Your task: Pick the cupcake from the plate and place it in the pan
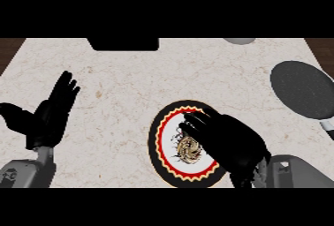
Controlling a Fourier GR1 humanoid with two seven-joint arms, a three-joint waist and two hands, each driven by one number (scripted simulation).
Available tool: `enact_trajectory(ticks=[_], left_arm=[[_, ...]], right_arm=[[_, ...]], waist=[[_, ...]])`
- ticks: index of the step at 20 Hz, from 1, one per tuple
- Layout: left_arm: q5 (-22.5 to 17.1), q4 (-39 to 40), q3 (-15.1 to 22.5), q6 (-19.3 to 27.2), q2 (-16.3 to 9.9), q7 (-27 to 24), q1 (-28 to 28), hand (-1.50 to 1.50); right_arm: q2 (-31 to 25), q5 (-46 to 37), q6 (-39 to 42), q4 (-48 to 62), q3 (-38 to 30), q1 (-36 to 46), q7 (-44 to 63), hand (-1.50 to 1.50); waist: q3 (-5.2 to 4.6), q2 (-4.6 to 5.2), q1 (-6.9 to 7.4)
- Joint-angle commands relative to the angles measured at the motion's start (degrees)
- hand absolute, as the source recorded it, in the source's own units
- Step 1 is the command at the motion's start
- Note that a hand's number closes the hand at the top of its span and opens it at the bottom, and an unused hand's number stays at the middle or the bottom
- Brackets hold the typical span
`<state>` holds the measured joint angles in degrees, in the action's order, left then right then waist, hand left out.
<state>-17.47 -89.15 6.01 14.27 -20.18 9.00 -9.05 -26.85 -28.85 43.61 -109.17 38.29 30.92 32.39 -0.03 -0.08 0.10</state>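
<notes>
Right hand reaches in from the lower right edge and sits over the plate, its black fingers reaching out past the cupcake. Whether they actually touch the cupcake cannot be told, though the hand leaves most of it in view. Most of the pale brown, swirled cupcake shows at the left of the palm, on the white middle of the plate. The plate is round with a black rim, then a red ring with a yellow zigzag edge, and it lies on the table near the lower edge, right of the middle.

Left hand shows at the left side, open, fingers straight and pointing up the view, thumb spread out to the left; it holds nothing and stays well apart from the plate. Grey forearms show at both lower corners.

The table top is pale, cream marble with faint brown veins. Farther off, at the right edge, lies the pan, dark grey and round, with a light handle running off toward the lower right. At the far edge a black block sits left of the middle, and a grey rounded object shows further right. Dark brown wood shows beyond both far corners.
</notes>
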Motion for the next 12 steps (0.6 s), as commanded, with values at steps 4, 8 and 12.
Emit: enact_trajectory(ticks=[4,8,12], left_arm=[[1.80,1.58,-1.62,-3.04,0.89,-1.63,0.91,0.00],[3.07,1.50,-2.20,-1.06,1.92,3.87,-3.38,0.00],[2.30,-1.26,-3.36,-3.40,2.08,3.63,-0.97,0.00]], right_arm=[[9.30,-8.56,0.97,-0.59,3.24,-1.37,5.71,-1.50],[14.41,-11.73,-0.12,3.73,5.03,-2.15,4.46,-1.50],[15.54,-12.73,5.01,5.47,2.88,-1.18,5.93,-1.50]], waist=[[0.01,0.07,0.04],[0.03,0.09,0.01],[0.02,0.05,0.10]])
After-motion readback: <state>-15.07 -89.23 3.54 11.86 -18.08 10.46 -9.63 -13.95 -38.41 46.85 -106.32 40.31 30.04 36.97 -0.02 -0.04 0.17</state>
